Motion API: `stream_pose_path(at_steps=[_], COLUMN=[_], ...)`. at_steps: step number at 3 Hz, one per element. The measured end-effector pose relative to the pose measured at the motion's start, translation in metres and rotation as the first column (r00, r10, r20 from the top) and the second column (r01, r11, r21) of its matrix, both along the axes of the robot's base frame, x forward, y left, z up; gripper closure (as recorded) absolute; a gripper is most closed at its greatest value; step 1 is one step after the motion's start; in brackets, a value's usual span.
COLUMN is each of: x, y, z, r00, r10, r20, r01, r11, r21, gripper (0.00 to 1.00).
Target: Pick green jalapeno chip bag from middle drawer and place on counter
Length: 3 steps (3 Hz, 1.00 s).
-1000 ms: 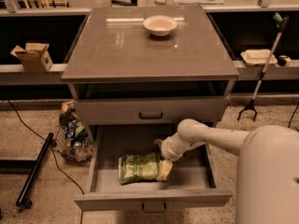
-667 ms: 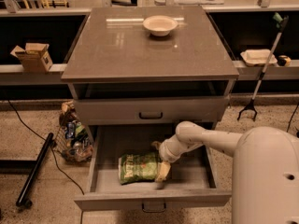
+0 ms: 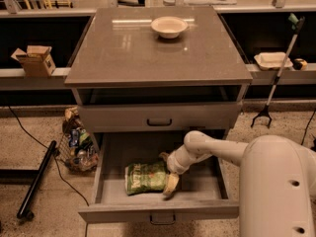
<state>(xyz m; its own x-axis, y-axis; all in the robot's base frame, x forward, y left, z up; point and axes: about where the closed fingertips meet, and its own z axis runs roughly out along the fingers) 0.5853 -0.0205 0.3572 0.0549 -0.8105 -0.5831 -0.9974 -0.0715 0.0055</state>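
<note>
The green jalapeno chip bag [image 3: 146,177] lies flat on the floor of the open middle drawer [image 3: 207,181], left of centre. My gripper [image 3: 167,171] reaches down into the drawer at the bag's right end. Its fingers are spread, with one fingertip [image 3: 171,184] at the bag's near right corner and the other at its far right corner. The bag rests on the drawer floor. The counter [image 3: 148,48] tops the cabinet above and holds a white shallow bowl [image 3: 169,26] near its back.
A shut upper drawer front with a black loop handle [image 3: 159,122] sits just above the open drawer. A wire basket of clutter [image 3: 76,144] stands on the floor to the left. A cardboard box [image 3: 35,59] and a white tray [image 3: 272,59] sit on side ledges. A grabber stick [image 3: 276,78] leans at right.
My gripper has moved a little left and closer to the bag's right end. The bag has not moved.
</note>
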Motion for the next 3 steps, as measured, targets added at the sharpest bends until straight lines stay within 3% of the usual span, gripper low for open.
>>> stream_pose_path(at_steps=[1, 3], x=[-0.001, -0.009], y=[-0.002, -0.028], z=[0.001, 0.021], r00=[1.0000, 0.9967], r10=[-0.003, -0.065], r20=[0.003, 0.049], r01=[0.003, 0.066], r11=[1.000, 0.997], r21=[-0.002, -0.028], gripper=[0.25, 0.71])
